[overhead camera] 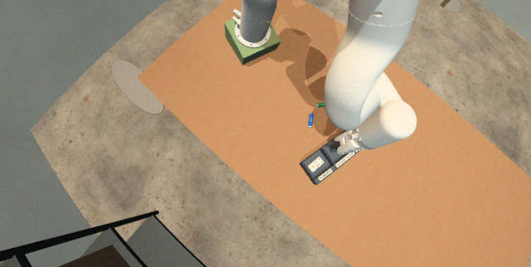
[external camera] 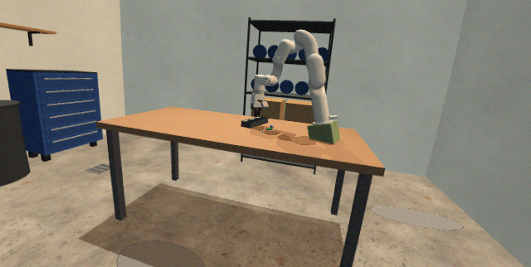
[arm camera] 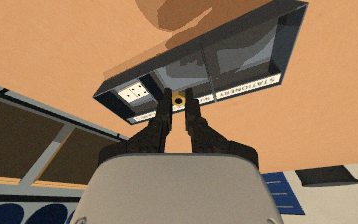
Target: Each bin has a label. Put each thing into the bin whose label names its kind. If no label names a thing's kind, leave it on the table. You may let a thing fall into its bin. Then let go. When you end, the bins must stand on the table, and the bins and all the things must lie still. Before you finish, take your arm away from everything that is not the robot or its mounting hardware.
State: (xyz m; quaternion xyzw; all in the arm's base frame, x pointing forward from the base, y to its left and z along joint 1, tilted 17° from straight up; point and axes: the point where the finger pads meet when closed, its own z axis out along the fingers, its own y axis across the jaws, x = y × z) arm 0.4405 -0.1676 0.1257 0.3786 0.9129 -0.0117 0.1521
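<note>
1. Progress: domino (overhead camera: pixel 316 163) (arm camera: pixel 134 92) is in an end compartment of the bin tray (overhead camera: pixel 316 182) (external camera: pixel 249 125) (arm camera: pixel 294 42). Blue battery (overhead camera: pixel 310 120) & green battery (overhead camera: pixel 320 104) still on table (overhead camera: pixel 249 134) (external camera: pixel 199 128) (arm camera: pixel 325 115), kinds unsorted.
2. Gripper (overhead camera: pixel 335 146) (external camera: pixel 257 115) (arm camera: pixel 178 97) nearly closed, gripping a yellow ring (arm camera: pixel 178 100) above the tray; drop prob. next.
3. Wrist cam shows the ring & "STATIONERY" label; top view hides both but shows the batteries, absent from wrist view.

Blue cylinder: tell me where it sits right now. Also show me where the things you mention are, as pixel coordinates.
In the top view, the blue cylinder (overhead camera: pixel 310 120) lies on the orange tabletop (overhead camera: pixel 232 114), just below and left of the green cylinder (overhead camera: pixel 320 104).
</note>
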